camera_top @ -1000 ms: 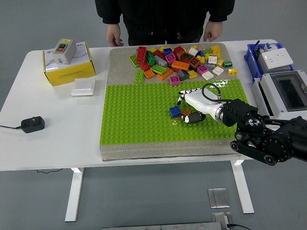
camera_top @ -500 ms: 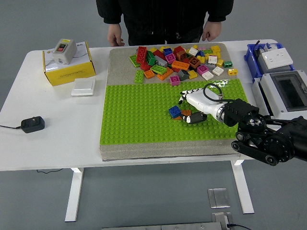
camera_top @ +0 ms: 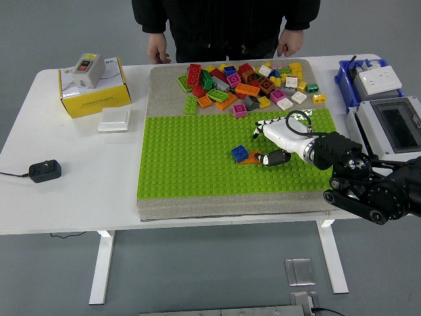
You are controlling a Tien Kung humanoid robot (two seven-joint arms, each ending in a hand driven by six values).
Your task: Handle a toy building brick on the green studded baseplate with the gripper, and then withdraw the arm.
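A small blue brick (camera_top: 239, 153) sits on an orange brick (camera_top: 252, 158) on the green studded baseplate (camera_top: 191, 158), right of its middle. My right hand (camera_top: 268, 146), white with black fingertips, is just right of these bricks with fingers relaxed, holding nothing. Its thumb (camera_top: 273, 158) lies close to the orange brick's right end. The black right arm (camera_top: 368, 184) comes in from the lower right. The left arm is out of view.
A pile of loose coloured bricks (camera_top: 247, 84) lies on the grey mat behind the baseplate. A person stands at the far side, hands (camera_top: 158, 51) at the table edge. A yellow box (camera_top: 94, 89), white switch plate (camera_top: 114, 120), black plug (camera_top: 44, 171), and blue bin (camera_top: 368, 80) are around.
My right hand has drawn back to the right, away from the blue and orange bricks, which stay on the baseplate.
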